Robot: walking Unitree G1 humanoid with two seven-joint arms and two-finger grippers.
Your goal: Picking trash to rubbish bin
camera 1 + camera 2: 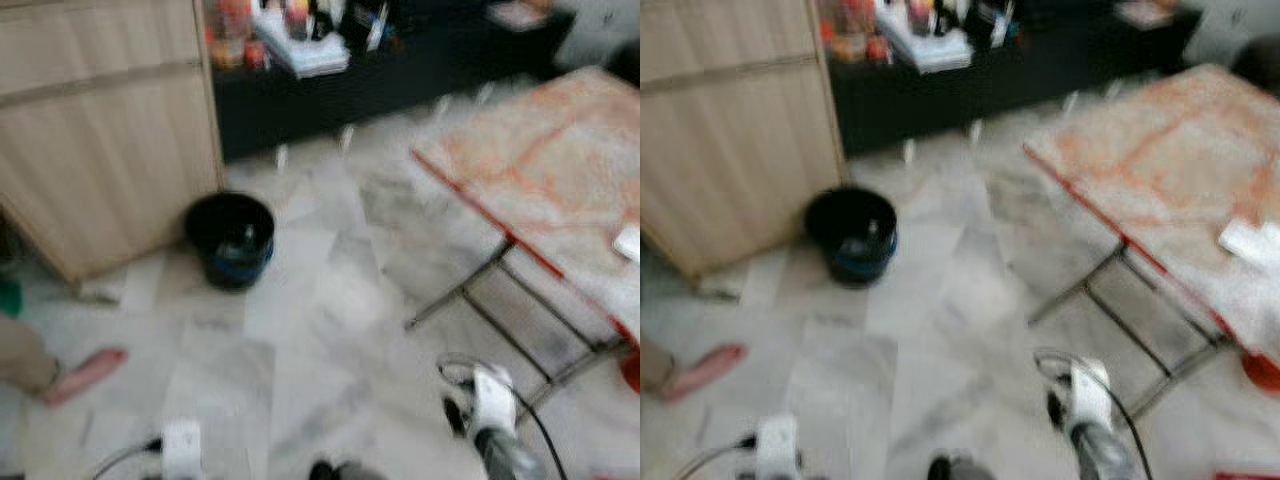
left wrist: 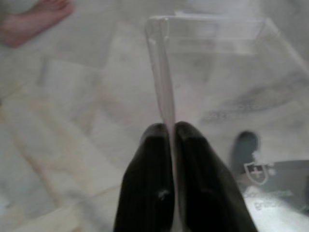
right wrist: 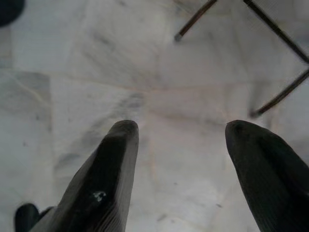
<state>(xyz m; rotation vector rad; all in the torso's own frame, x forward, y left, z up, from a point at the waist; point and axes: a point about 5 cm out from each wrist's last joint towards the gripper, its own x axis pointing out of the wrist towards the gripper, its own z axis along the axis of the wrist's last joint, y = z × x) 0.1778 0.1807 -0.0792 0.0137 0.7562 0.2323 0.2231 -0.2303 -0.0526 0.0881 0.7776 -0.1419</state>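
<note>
A person's bare foot (image 1: 85,372) rests on the marble floor at my far left. My left gripper (image 2: 171,140) pinches the wall of a clear plastic container (image 2: 212,72), low in front of me. The black rubbish bin (image 1: 231,238) stands ahead by the wooden cabinet (image 1: 100,130), well apart, so carrying and dropping remain. My right gripper (image 3: 181,140) hangs spread and empty near the folding table (image 1: 560,170).

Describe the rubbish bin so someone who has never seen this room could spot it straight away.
Start at the tall light-wood cabinet on the robot's left, beside the low black shelf unit. At the foot of the cabinet's near corner, on the pale marble floor, stands the rubbish bin. It is a small round black bucket with a blue band around its lower part, open at the top, the only dark round thing there.
</note>
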